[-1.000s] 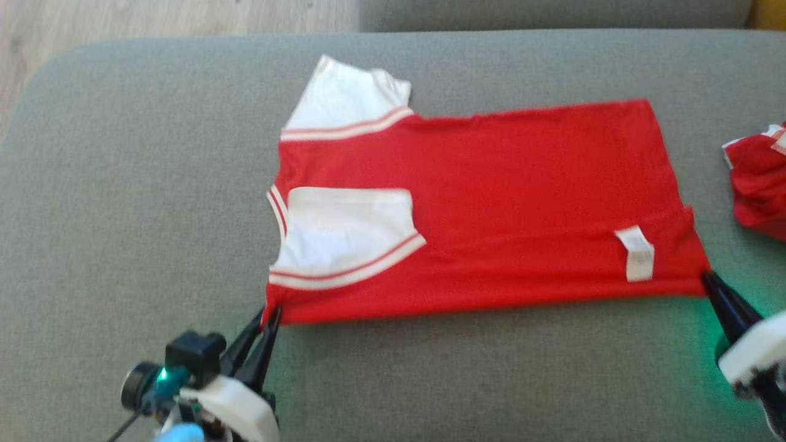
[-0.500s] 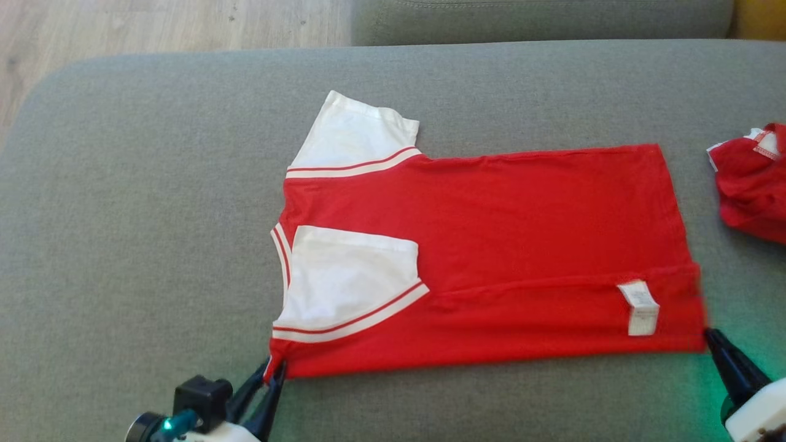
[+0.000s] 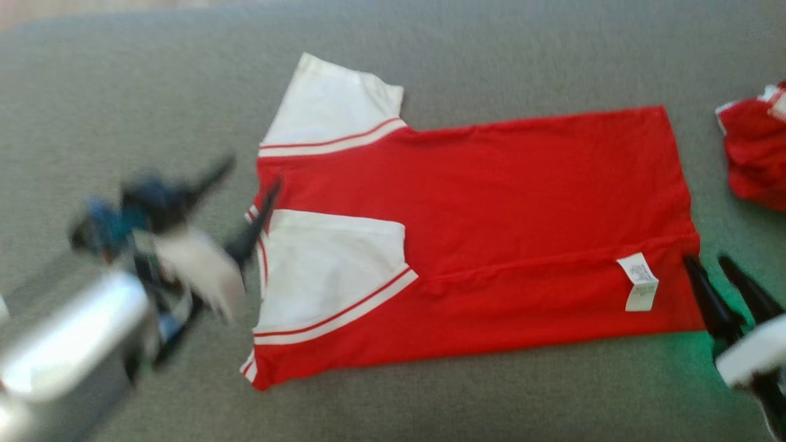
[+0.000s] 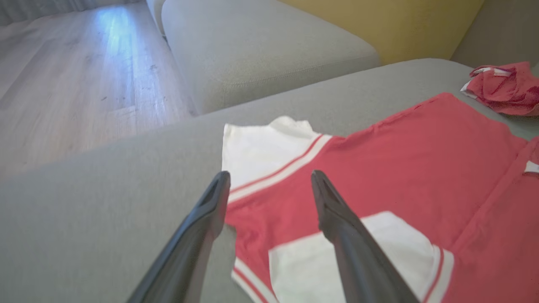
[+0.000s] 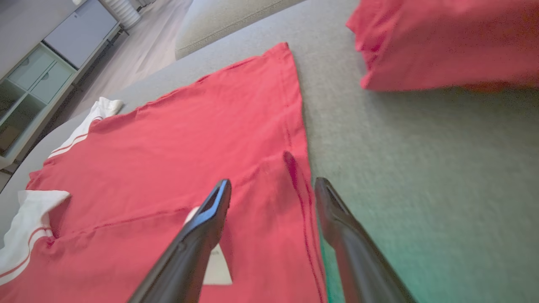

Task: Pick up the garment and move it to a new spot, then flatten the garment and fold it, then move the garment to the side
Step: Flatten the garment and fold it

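The garment is a red shirt with white sleeves, lying flat on the grey sofa cushion. Its near sleeve is folded onto the body, and a white label shows near the right hem. My left gripper is blurred, open, and hovers at the shirt's collar edge. In the left wrist view the gripper is spread over the far sleeve's striped band on the garment, holding nothing. My right gripper stands open at the hem's near corner; in the right wrist view the gripper straddles the garment's hem edge.
A second red garment lies crumpled at the cushion's right end, also seen as the red garment ahead of the right fingers. Beyond the cushion are another sofa seat, wooden floor and a grey cabinet.
Both grippers have opened and let go of the shirt's near corners. The left arm has swung up along the collar side, and the head camera has shifted.
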{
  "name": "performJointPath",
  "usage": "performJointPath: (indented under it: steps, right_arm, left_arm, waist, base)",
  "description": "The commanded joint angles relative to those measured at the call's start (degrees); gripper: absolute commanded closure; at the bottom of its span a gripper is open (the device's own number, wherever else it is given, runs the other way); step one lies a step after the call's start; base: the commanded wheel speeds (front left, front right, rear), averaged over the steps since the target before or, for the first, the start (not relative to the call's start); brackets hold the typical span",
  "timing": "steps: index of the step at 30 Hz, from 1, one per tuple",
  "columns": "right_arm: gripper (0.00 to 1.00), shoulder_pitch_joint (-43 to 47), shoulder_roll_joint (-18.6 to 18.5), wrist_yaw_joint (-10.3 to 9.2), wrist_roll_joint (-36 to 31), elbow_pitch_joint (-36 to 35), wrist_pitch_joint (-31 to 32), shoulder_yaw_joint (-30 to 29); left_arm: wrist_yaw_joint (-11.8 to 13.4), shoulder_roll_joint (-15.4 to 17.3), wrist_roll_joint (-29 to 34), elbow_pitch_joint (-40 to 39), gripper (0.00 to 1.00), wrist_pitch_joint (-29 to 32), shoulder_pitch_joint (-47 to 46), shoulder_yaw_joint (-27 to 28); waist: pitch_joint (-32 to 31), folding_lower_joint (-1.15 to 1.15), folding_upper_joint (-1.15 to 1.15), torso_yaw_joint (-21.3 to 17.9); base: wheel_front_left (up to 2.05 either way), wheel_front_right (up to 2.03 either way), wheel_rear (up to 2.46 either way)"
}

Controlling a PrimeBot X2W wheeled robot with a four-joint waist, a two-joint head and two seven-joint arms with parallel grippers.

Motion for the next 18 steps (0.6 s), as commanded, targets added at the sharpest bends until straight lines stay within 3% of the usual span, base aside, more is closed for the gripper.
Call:
performJointPath:
  steps: [1, 2, 5, 9, 18]
  right_arm:
    - [0.00, -3.6, -0.7, -0.05, -2.1, -3.3, 1.3, -0.5]
    - [0.00, -6.1, 0.8, -0.05, -3.8, -4.9, 3.1, -0.7]
    - [0.00, -10.4, 3.0, -0.05, -6.2, -6.7, 5.2, -0.4]
    - [0.00, -15.5, 6.1, -0.05, -8.3, -7.7, 6.5, 1.2]
    - [0.00, -19.7, 8.9, -0.05, -8.8, -6.6, 5.6, 4.7]
  left_arm:
    - [-2.4, 3.0, -0.5, -0.6, 0.00, 2.5, -7.0, 3.8]
    - [-5.3, 3.3, -0.9, 1.5, 0.00, 6.3, -13.0, 4.6]
    - [-9.4, 2.8, -1.3, 5.9, 0.00, 12.5, -21.5, 4.7]
    - [-12.8, 0.7, -3.5, 12.8, 0.00, 21.3, -30.2, 4.6]
    - [-14.7, -2.7, -6.8, 25.9, 0.00, 32.5, -39.4, 4.2]
  waist:
    - [3.6, -0.01, 0.00, -1.9]
    - [5.9, -0.01, 0.00, -3.2]
    - [8.9, -0.01, 0.00, -5.3]
    - [12.1, -0.01, 0.00, -7.9]
    - [16.1, -0.01, 0.00, -11.7]
  base:
    - [0.00, 0.00, 0.00]
    - [0.00, 0.00, 0.00]
    - [0.00, 0.00, 0.00]
    - [0.00, 0.00, 0.00]
    - [0.00, 0.00, 0.00]
